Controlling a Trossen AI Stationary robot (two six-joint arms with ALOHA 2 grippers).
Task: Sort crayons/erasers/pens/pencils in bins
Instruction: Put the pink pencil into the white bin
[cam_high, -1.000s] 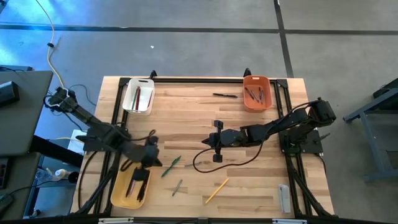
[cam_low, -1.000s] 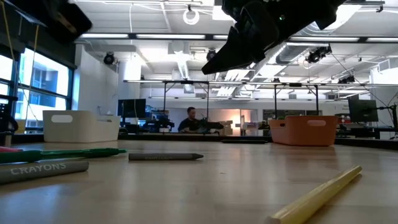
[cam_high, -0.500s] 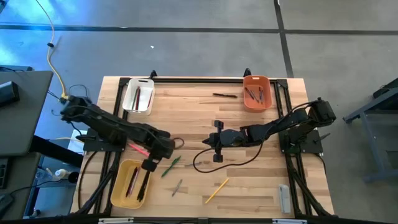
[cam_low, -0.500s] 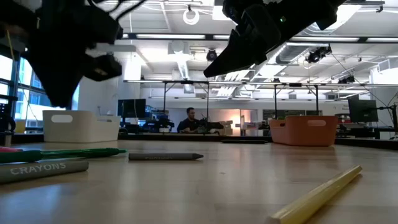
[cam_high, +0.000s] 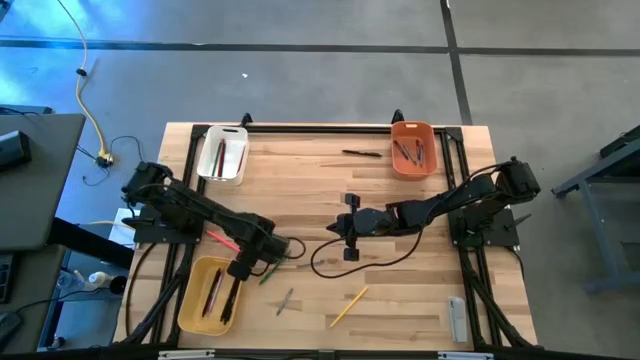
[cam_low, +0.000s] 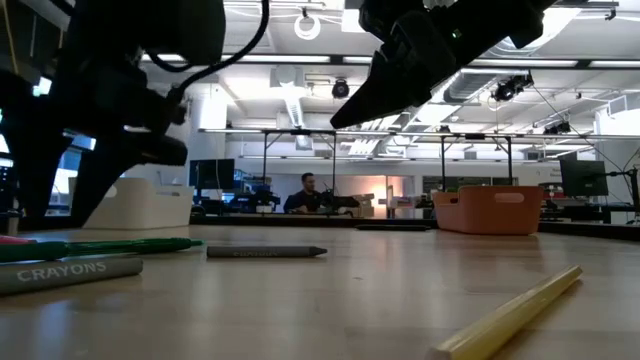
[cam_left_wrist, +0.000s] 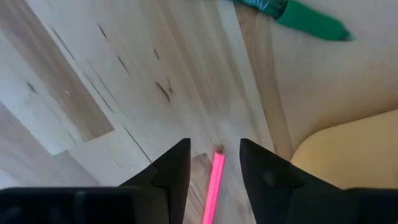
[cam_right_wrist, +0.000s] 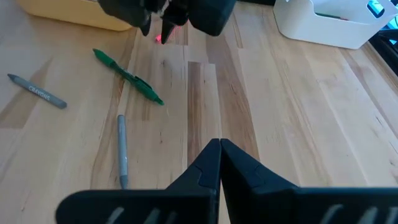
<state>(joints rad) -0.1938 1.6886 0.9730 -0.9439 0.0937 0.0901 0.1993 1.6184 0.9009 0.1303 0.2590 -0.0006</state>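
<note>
Crayons, pens and pencils still lie loose on the pale wooden table (cam_high: 400, 290), and nearest me along its front edge I see a yellow pencil (cam_high: 348, 306), a short grey crayon (cam_high: 286, 299) and, off toward the right corner, a flat grey bar (cam_high: 456, 318). At the front left stands the yellow plastic bin (cam_high: 190, 300) with a few dark and red sticks inside. Just past its inner corner hovers the left gripper (cam_left_wrist: 214, 171), fingers (cam_left_wrist: 171, 177) spread apart, with a thin pink stick (cam_left_wrist: 214, 183) showing in the gap between them and clear of both. I cannot tell whether that stick rests on the wood. A green pen (cam_left_wrist: 305, 18) lies just beyond that gripper. At mid-table the right gripper (cam_high: 346, 228) waits above bare wood, clenched on nothing. On the far edge sit the white plastic bin (cam_high: 208, 160) on the left, holding red sticks, and the orange plastic bin (cam_high: 428, 150) on the right, holding dark ones, with a black pen (cam_high: 362, 153) lying loose beside the orange one. A seated person (cam_low: 307, 192) shows in the room behind.
</note>
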